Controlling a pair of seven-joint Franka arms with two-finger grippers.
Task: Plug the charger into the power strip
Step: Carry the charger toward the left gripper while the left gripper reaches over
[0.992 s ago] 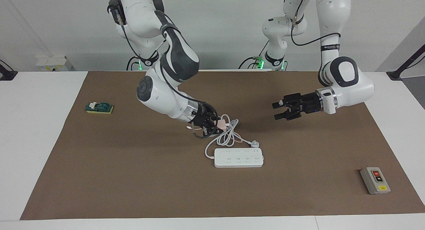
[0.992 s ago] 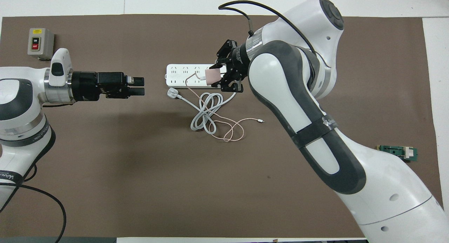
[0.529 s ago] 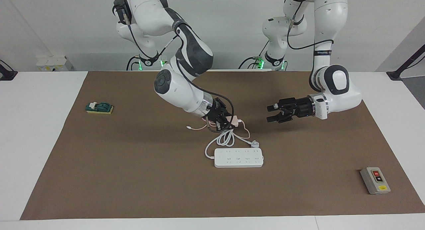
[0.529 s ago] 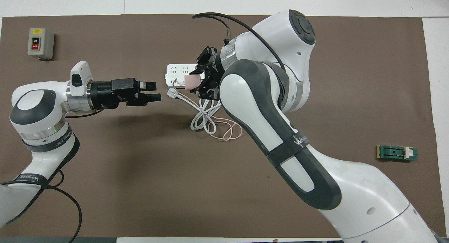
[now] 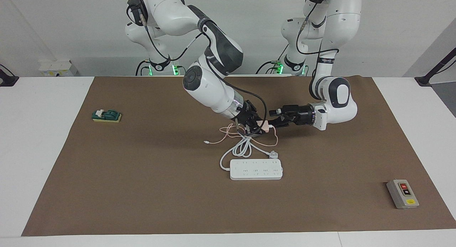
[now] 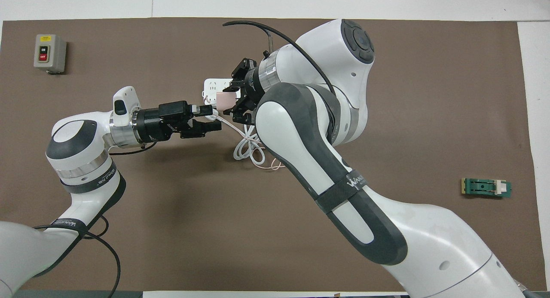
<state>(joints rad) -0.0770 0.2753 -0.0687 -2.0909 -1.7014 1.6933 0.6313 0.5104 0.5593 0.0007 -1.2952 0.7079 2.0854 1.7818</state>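
Note:
The pale pink charger (image 5: 264, 125) (image 6: 224, 101) hangs in the air with my right gripper (image 5: 257, 127) (image 6: 235, 103) shut on it, over the coiled white cord (image 5: 242, 149). Its thin pink cable (image 5: 218, 140) trails down onto the mat. My left gripper (image 5: 273, 119) (image 6: 212, 118) is open and level, its fingertips right beside the charger; I cannot tell whether they touch it. The white power strip (image 5: 255, 169) (image 6: 212, 84) lies flat on the mat, farther from the robots than both grippers. In the overhead view my right arm covers most of it.
The strip's white three-prong plug (image 5: 273, 154) lies beside the cord coil. A grey box with red and black buttons (image 5: 402, 193) (image 6: 49, 53) sits toward the left arm's end. A green switch block (image 5: 107, 116) (image 6: 486, 187) sits toward the right arm's end.
My right gripper has carried the charger toward the left arm's end of the table, dragging its cable along. My left gripper has swung in to meet it and stayed open.

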